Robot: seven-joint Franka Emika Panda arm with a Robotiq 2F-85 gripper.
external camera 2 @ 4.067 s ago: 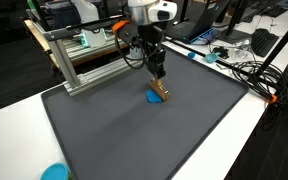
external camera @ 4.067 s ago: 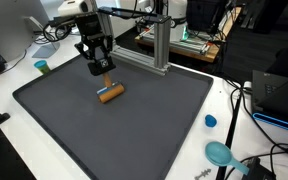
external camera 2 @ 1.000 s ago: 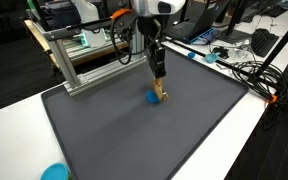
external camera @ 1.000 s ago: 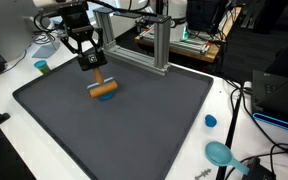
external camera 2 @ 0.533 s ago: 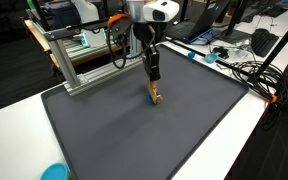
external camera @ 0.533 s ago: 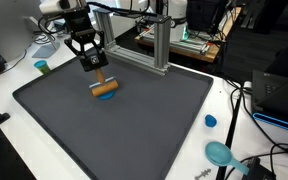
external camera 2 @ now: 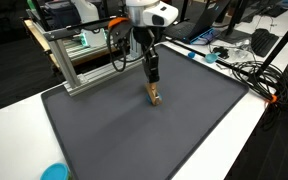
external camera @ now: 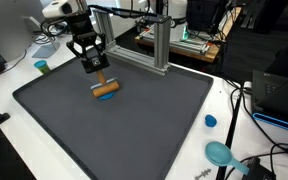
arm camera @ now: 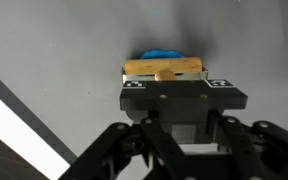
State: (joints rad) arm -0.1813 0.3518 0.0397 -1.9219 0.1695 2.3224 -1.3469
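Gripper [external camera: 98, 72] found clamped on handle of wooden tool [external camera: 106, 90], whose head appears set on mat [external camera: 134, 130] nr frame [external camera: 159, 45]; step judged: tool worked across mat; next move reqs. firm grip, head held flat.

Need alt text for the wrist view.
The black tool grips a wooden piece by its short stem, a blue part showing beyond it, against a grey mat. A white strip crosses the lower left corner.
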